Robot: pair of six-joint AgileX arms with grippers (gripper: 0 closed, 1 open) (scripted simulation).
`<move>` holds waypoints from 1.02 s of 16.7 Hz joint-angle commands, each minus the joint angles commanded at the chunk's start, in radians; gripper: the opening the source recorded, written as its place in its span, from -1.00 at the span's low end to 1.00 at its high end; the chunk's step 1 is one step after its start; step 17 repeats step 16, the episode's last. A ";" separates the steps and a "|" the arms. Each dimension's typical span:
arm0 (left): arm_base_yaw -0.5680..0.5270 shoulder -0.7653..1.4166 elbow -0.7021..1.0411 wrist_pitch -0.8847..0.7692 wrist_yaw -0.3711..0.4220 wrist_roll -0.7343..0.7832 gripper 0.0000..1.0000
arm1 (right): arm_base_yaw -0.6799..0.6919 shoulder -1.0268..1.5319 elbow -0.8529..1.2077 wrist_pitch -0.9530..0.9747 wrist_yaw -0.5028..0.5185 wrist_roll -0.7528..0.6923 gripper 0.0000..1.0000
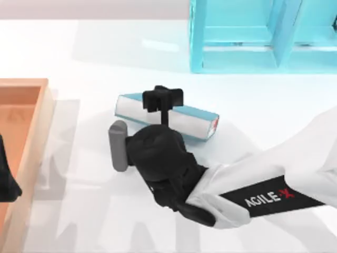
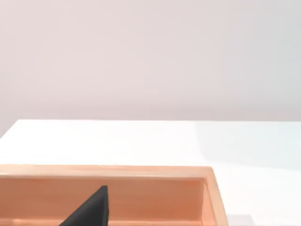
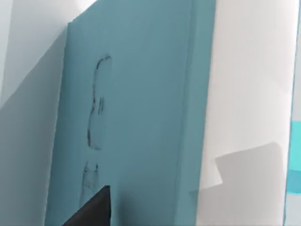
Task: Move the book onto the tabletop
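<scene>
Your right AgileX gripper (image 1: pixel 163 100) is hanging over the thick light-blue book (image 1: pixel 187 118), its black fingers straddling the cover; you cannot tell whether they are pinching it. Lying on the glossy white tabletop (image 1: pixel 84 52), the book is sitting before the turquoise shelf unit (image 1: pixel 247 37). Your left arm is sitting parked over the orange-brown wooden tray (image 1: pixel 23 118).

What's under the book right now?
The book lies on the white tabletop, right gripper over its middle. Whether its whole underside touches is hidden. Left gripper is parked over the wooden tray.
</scene>
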 joint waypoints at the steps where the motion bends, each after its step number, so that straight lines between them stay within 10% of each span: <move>1: 0.000 0.000 0.000 0.000 0.000 0.000 1.00 | 0.000 0.000 0.000 0.000 0.000 0.000 1.00; 17: 0.000 0.000 0.000 0.000 0.000 0.000 1.00 | 0.386 -0.208 -0.181 -0.361 0.324 0.384 1.00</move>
